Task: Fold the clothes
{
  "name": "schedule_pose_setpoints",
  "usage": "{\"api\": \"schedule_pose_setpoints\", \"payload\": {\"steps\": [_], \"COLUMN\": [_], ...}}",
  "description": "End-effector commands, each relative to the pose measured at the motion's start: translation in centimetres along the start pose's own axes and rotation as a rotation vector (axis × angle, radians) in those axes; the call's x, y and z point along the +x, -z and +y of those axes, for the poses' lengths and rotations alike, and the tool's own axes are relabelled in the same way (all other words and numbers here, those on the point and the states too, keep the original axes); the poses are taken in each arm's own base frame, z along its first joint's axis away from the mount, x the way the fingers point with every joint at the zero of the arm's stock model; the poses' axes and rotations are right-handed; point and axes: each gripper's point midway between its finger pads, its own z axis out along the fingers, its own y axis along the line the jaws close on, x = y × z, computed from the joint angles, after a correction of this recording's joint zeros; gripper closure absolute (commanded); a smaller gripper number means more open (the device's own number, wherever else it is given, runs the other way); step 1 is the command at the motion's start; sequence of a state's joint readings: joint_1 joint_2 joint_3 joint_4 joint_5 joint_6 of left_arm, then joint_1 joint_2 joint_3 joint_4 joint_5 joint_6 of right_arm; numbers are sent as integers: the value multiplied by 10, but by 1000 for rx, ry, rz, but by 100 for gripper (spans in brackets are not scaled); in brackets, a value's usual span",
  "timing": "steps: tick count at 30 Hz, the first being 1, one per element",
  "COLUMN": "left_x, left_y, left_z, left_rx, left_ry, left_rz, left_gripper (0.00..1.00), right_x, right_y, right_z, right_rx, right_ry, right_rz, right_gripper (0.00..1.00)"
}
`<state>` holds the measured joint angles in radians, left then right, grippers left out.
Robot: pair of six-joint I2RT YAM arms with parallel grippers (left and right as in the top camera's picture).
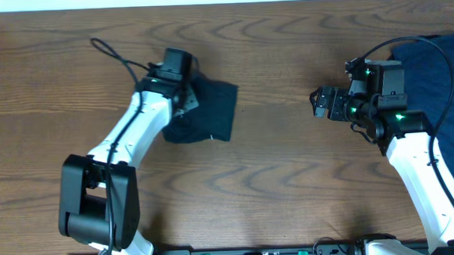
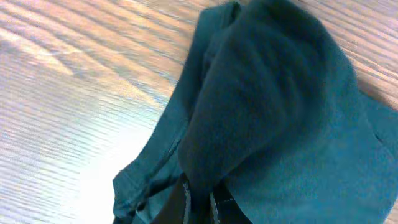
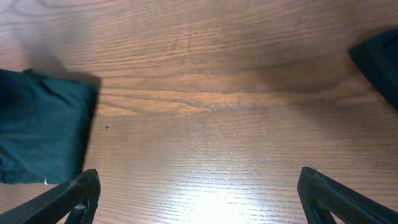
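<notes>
T-shirt (image 1: 211,113): folded dark bundle, left of centre on table (image 1: 290,186); well apart from navy pile (image 1: 437,59) at the far right edge.
Left gripper (image 2: 200,202): fingers nearly together, ridge of cloth pinched between them, at the bundle's upper-left edge.
Right gripper (image 1: 315,103): spread wide, empty, over bare wood.
Handling: soft, light, limp; likely to sag and unfold; best taken at a hem or corner.
Room: open wood between the arms and toward the near edge.
</notes>
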<state>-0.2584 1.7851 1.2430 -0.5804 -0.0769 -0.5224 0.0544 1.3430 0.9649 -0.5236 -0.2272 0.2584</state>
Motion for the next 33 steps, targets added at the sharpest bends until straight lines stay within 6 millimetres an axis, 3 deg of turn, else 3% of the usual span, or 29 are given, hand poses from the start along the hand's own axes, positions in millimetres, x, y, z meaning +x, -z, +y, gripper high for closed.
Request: {"api": "schedule_pose_setpoints", "payload": {"steps": [1,11,12,14,15,22,28,33], "left_x": [5,27,28,29,30,32,53,61], "left_y": [5,4,4,1,1,0,-1,-9], "left_z": [-12,22,26,31,33,37,30,34], "left_rx": [78,-67,-87,-109,-115,-124,-62,-70], "left_ry": [-49,-30,-32,-32,-32,-28,-4,26], "left_rz": [46,131,133,138,140,156,247,251], "left_gripper": [94,91,83,47,42,26,9,8], "right_x": [-2,-2,-2,-2,-2,-2,-2,-2], "right_y": [4,4,4,4,4,4,4,4], "right_z": [-2,-2,-2,-2,-2,-2,-2,-2], "right_rx": [8,8,8,8,8,8,8,8], "right_ry": [10,10,10,10,10,10,10,10], "right_rz": [-14,-14,-14,-14,-14,-14,-14,-14], "right_gripper": [1,1,1,1,1,1,1,1]}}
